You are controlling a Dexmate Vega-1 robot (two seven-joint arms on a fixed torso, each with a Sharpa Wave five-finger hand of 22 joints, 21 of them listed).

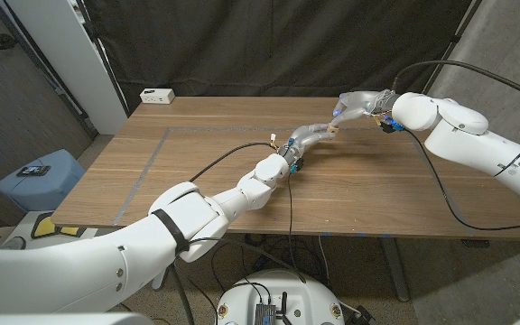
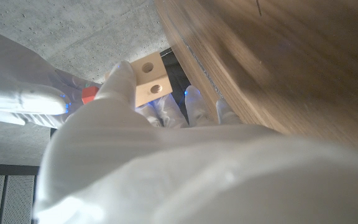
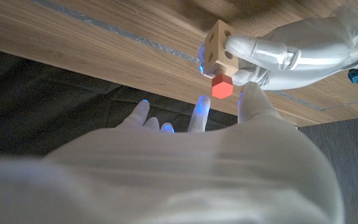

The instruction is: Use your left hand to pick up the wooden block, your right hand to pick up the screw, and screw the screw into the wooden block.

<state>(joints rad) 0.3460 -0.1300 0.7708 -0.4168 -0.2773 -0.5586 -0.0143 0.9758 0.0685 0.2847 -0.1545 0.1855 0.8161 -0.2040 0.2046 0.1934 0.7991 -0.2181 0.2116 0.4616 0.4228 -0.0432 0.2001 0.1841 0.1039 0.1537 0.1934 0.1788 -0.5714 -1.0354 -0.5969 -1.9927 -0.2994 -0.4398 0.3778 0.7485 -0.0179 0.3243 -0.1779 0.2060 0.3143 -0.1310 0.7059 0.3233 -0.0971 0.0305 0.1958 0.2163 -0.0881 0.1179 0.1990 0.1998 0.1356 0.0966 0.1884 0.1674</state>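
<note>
My left hand pinches the block with the red screw in it; my right hand is spread, the screw's thread hidden.

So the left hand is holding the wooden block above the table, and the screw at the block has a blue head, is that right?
Not quite: the screw has a red head, as the right wrist view shows. The left hand does hold the wooden block above the table.

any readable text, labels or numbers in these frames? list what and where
No readable text in any view.
Small white box at the table's far left corner: dark marks, too small to read.
Small dark device on the blue object left of the table: too small to read.
Pale wooden block and red hex-headed screw: no markings visible.
</note>
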